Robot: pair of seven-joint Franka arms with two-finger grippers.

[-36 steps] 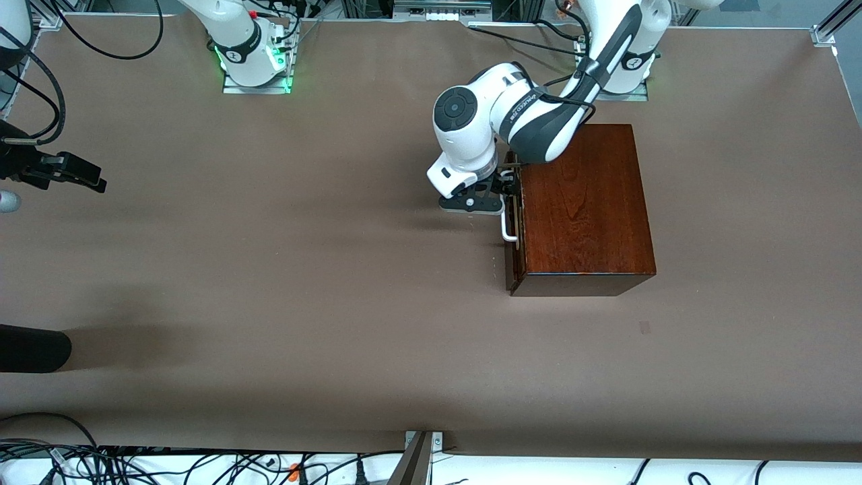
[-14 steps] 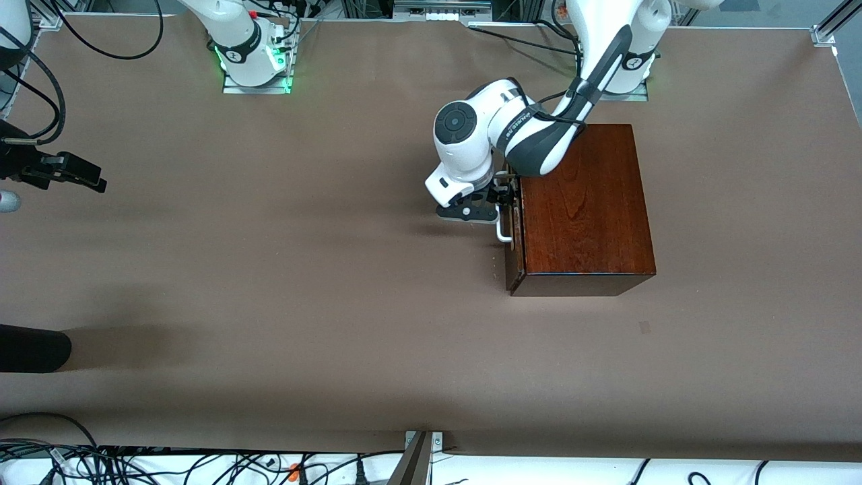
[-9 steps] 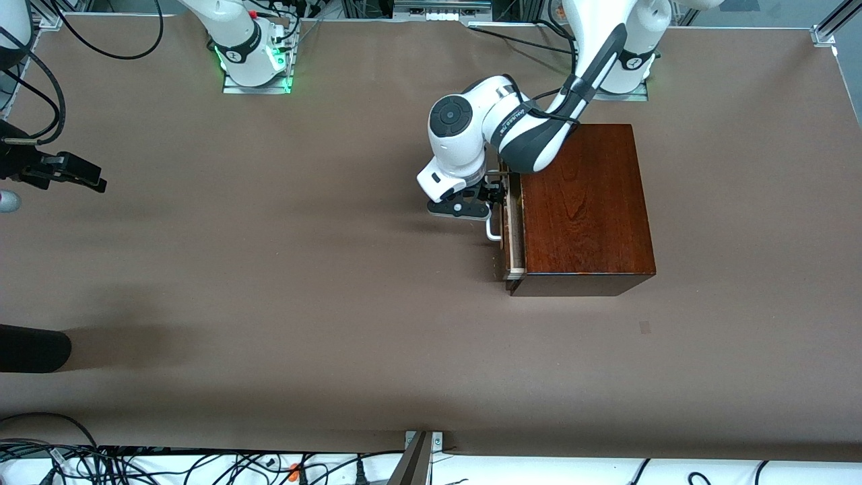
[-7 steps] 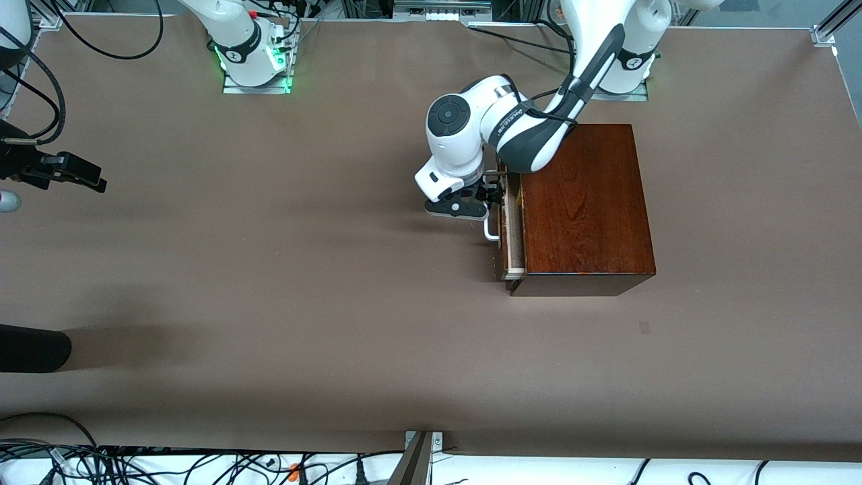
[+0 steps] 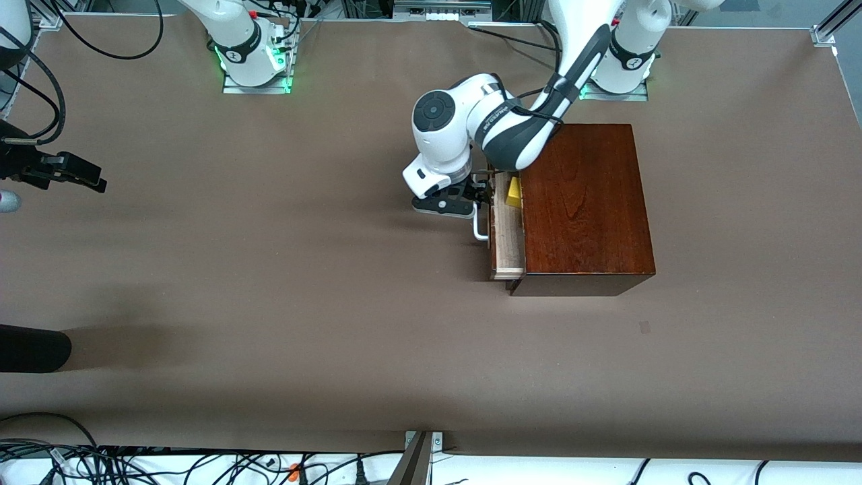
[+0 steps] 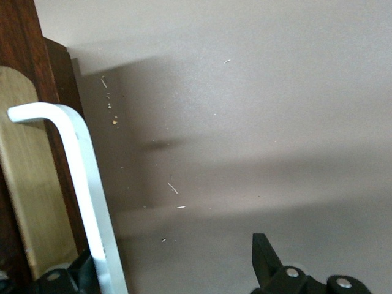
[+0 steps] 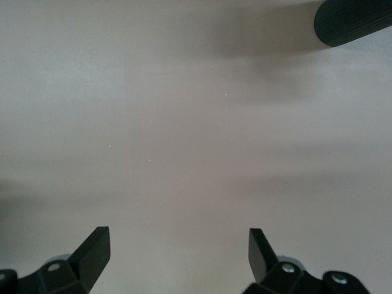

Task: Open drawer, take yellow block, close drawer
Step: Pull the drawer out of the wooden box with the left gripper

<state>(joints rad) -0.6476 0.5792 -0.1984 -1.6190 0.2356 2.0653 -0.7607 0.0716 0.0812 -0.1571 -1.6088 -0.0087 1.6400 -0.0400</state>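
Front view: the dark reddish-brown polished wooden box (image 5: 582, 205) sits on the brown counter (image 5: 269, 283) toward the left arm's end, its pale-lined drawer (image 5: 506, 236) pulled partly out. The small bright yellow block (image 5: 514, 192) lies in the drawer. The left gripper (image 5: 471, 202) is at the white U-shaped handle (image 5: 479, 228) – jaws spread wide, one finger hooked on the bar.

Left wrist view: the handle passes beside one black finger (image 6: 67, 278).

Right wrist view: the right gripper (image 7: 177, 257) waits over bare counter – jaws wide apart, gripping nothing
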